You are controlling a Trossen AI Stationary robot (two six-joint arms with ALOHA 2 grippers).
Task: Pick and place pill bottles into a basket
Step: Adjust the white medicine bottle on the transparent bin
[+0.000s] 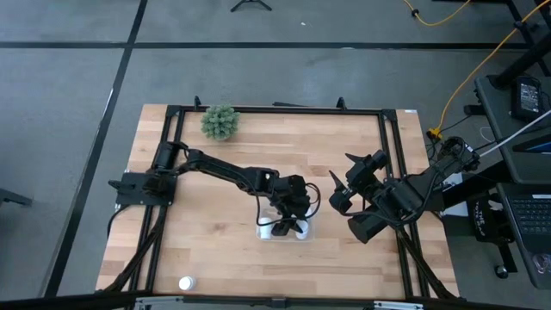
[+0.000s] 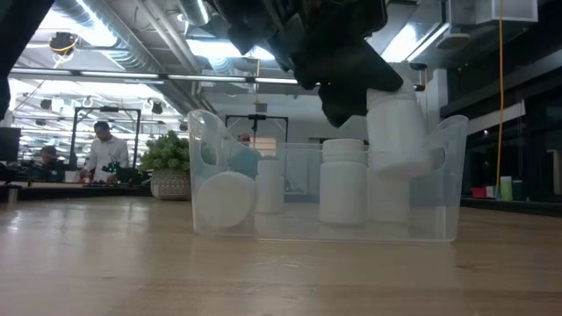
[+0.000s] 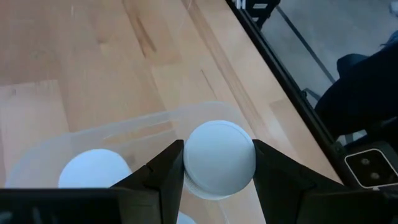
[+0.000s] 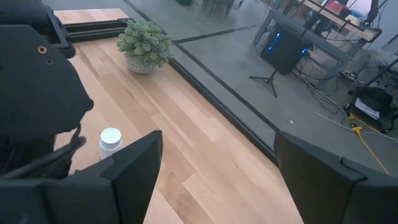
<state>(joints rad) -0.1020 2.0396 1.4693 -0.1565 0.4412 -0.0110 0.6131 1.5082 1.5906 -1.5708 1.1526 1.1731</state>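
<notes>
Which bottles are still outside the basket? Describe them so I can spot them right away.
Start at the wooden table; the clear basket sits near its middle under the left claw. One stray bottle stands alone by the table's front edge, on the left arm's side. It has bare wood around it; another stands outside behind the basket, under the left arm.

This is a robotics lab or open workshop hall. A wooden bench point(image 1: 224, 172) edged by a black metal frame point(image 1: 275, 110) stands on a grey floor point(image 1: 69, 103) marked with dark tape lines. At the right of the high view a yellow cable point(image 1: 469, 82) runs to a desk with electronics. Across the low view, exposed ceiling ducts point(image 2: 132, 39) and strip lights hang over distant desks, where a person point(image 2: 104, 151) stands at upper left.
</notes>
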